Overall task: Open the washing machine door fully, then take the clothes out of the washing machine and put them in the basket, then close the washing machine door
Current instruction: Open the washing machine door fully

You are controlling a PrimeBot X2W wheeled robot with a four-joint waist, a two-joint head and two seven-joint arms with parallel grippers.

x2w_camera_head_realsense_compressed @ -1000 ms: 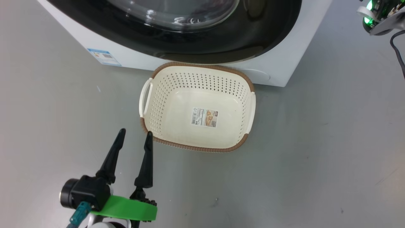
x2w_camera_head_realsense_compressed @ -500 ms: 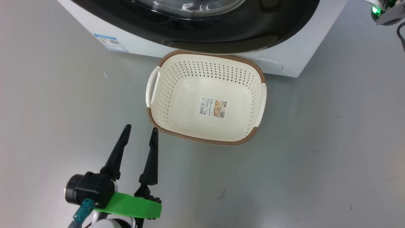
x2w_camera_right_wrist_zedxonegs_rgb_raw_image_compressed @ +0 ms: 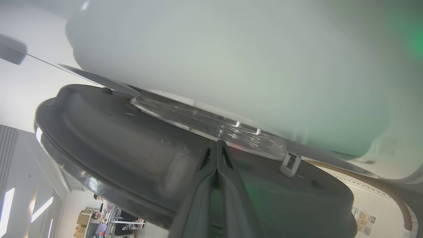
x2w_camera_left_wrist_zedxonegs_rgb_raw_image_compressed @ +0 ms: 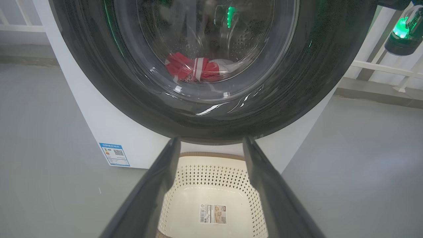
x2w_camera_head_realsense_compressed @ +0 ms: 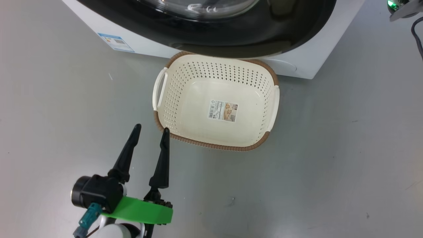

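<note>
Right wrist view: the right gripper (x2w_camera_right_wrist_zedxonegs_rgb_raw_image_compressed: 217, 145), fingers pressed shut on nothing, tips seemingly touching the inner face of the washing machine door (x2w_camera_right_wrist_zedxonegs_rgb_raw_image_compressed: 109, 132), which stands ajar. A steady outward sweep should open it fully. Left wrist view adds the left gripper (x2w_camera_left_wrist_zedxonegs_rgb_raw_image_compressed: 211, 140), spread wide, red clothes (x2w_camera_left_wrist_zedxonegs_rgb_raw_image_compressed: 195, 67) seen through the door, the basket (x2w_camera_left_wrist_zedxonegs_rgb_raw_image_compressed: 211, 172) below.

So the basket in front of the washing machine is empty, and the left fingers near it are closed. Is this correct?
Not quite. The left fingers are open, spread well apart, as the head view shows. The rest holds: the basket in front of the washing machine is empty.
</note>
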